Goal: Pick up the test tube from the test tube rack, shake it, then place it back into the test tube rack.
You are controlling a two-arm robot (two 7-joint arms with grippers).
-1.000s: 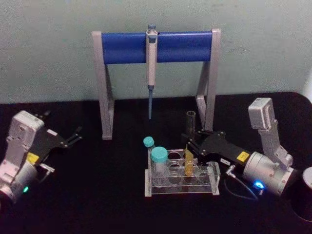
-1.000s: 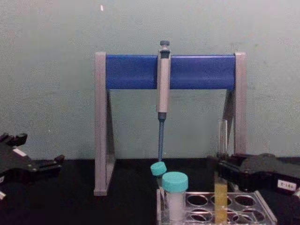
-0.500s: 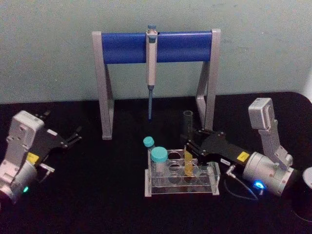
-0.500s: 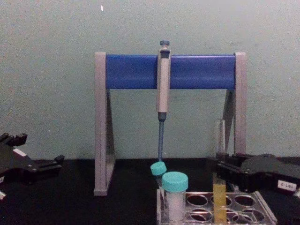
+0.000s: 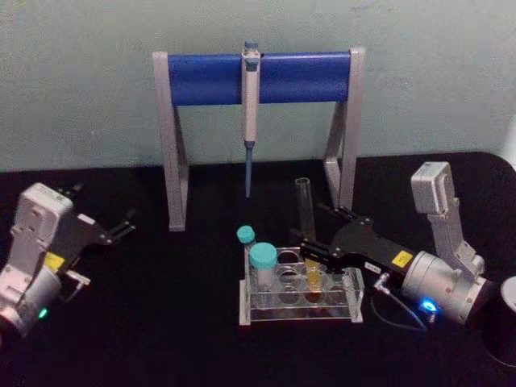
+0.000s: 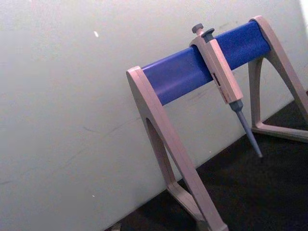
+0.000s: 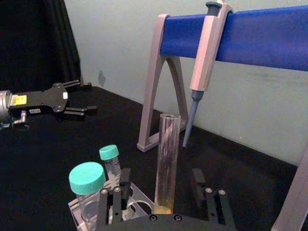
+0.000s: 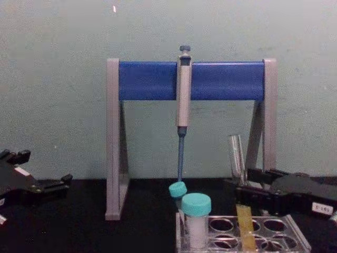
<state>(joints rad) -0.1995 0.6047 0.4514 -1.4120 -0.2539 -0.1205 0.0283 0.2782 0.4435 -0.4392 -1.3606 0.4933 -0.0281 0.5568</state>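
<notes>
The test tube is a slim clear glass tube with yellow liquid at its bottom. It stands in a hole of the clear test tube rack, its open top leaning to the left. My right gripper reaches in from the right, just above the rack. In the right wrist view the test tube rises between the two fingers with a gap on each side, so the right gripper is open around it. My left gripper rests open at the far left of the table, away from the rack.
Behind the rack stands a tall grey-and-blue pipette stand with a pipette hanging from it. Two teal-capped tubes occupy the rack's left end. A dark round object sits at the right edge. Black table surface lies between the arms.
The test tube now leans left instead of standing upright. The right gripper has opened. The left arm has not moved.
</notes>
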